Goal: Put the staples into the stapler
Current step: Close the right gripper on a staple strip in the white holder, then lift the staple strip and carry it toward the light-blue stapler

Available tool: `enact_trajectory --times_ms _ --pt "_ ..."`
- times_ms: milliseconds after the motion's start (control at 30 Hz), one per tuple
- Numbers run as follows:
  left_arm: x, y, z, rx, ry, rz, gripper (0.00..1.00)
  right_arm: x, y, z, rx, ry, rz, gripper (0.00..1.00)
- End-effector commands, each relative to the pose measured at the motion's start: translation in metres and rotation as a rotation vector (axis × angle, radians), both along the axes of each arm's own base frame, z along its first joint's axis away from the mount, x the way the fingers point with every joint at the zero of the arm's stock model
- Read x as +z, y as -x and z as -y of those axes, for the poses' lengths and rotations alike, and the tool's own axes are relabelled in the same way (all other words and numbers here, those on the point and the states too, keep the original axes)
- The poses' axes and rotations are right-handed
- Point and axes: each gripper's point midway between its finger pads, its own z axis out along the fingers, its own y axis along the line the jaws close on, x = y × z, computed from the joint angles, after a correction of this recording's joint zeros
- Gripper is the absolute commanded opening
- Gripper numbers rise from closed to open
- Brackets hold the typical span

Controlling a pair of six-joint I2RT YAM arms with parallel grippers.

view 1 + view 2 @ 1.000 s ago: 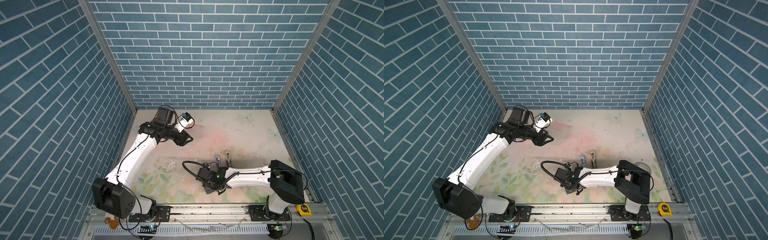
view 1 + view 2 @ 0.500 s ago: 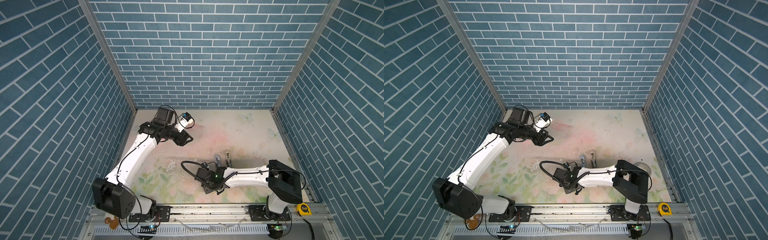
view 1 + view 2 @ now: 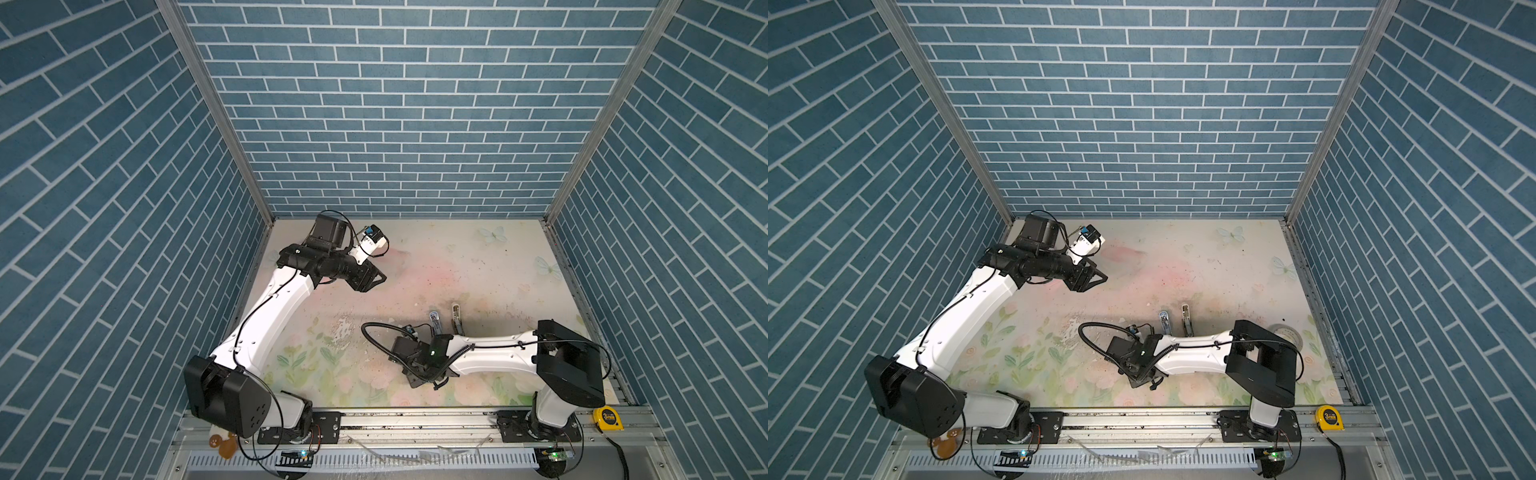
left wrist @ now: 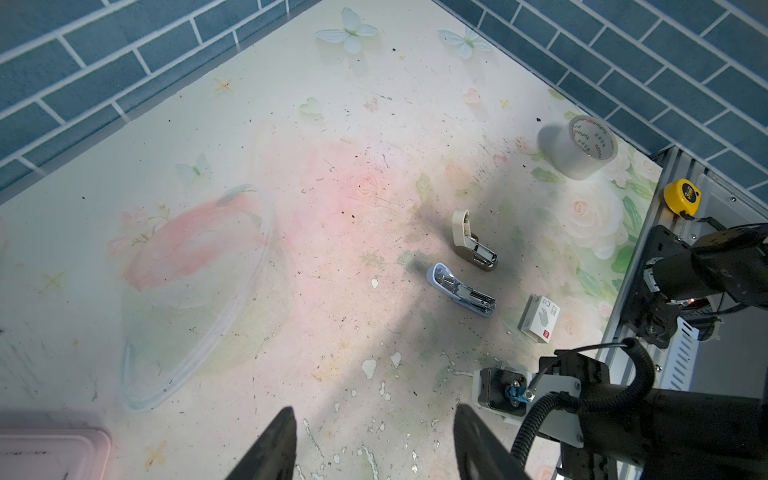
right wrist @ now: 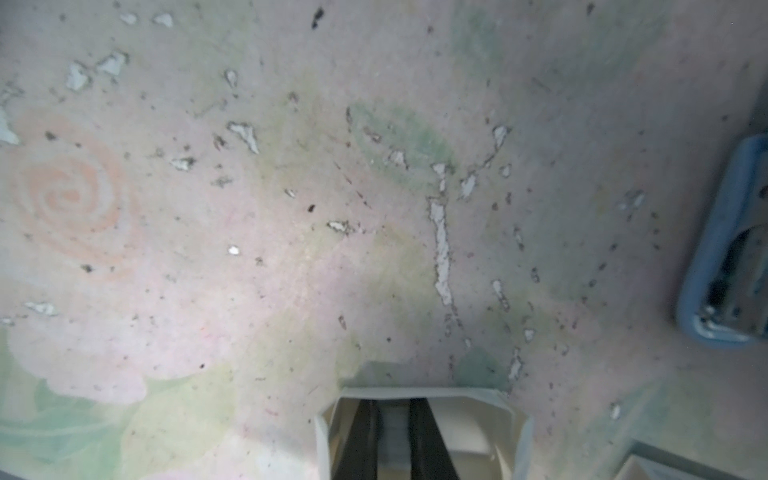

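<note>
The blue stapler (image 4: 461, 291) lies on the flowered table (image 4: 332, 137) with its metal insides showing. A beige stapler (image 4: 473, 245) lies just beside it, also showing metal, and the 2 do not touch. The white card tray (image 5: 415, 392) stands near the blue stapler but apart from it, on the side toward the front rail in both top views, where the right arm hides it. The right gripper (image 5: 392, 409) reaches down into that tray. Its 2 dark fingers (image 5: 361, 440) stand close together, and a pale grey strip, the staples (image 5: 395, 432), fills the narrow gap between them. The view is blurred there, so I cannot tell whether the fingers press on the strip. The white sleeve with a red mark (image 4: 540, 318) lies flat near the blue stapler's metal end, apart from the tray. The left gripper (image 3: 372, 280) hangs above the table well away from the blue stapler, toward the back left corner in both top views, its jaws standing apart and holding nothing. A roll of clear tape (image 4: 577, 147) stands beyond the beige stapler from the blue stapler, toward the right wall. A yellow tape measure (image 3: 607, 417) lies on the front rail, well apart from the blue stapler. A clear plastic dish (image 4: 137, 395) rests well apart from the blue stapler, nearer the left gripper.
</note>
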Motion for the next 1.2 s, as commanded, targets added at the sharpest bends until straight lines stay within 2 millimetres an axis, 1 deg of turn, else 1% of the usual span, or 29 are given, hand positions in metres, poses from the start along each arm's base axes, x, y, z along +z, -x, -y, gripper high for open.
enact_trajectory --times_ms 0,233,567,767,1000,1167 --pt "0.003 0.004 -0.002 0.001 0.002 0.013 0.63 0.007 -0.006 0.012 -0.014 0.031 0.044 0.04" --pt "0.003 0.004 -0.001 0.001 0.003 0.011 0.62 0.017 -0.007 0.013 -0.025 -0.004 0.061 0.03" --pt "0.004 0.005 -0.002 0.003 0.006 0.014 0.62 0.023 -0.011 0.011 -0.045 -0.042 0.083 0.03" --pt "0.006 0.006 -0.003 0.005 0.006 0.023 0.62 0.035 -0.017 0.009 -0.052 -0.093 0.12 0.03" --pt "0.007 0.006 -0.003 0.005 0.005 0.026 0.62 0.053 -0.041 0.009 -0.079 -0.179 0.168 0.03" --pt "0.008 0.005 -0.003 0.005 0.005 0.032 0.62 0.064 -0.062 0.021 -0.093 -0.206 0.225 0.03"
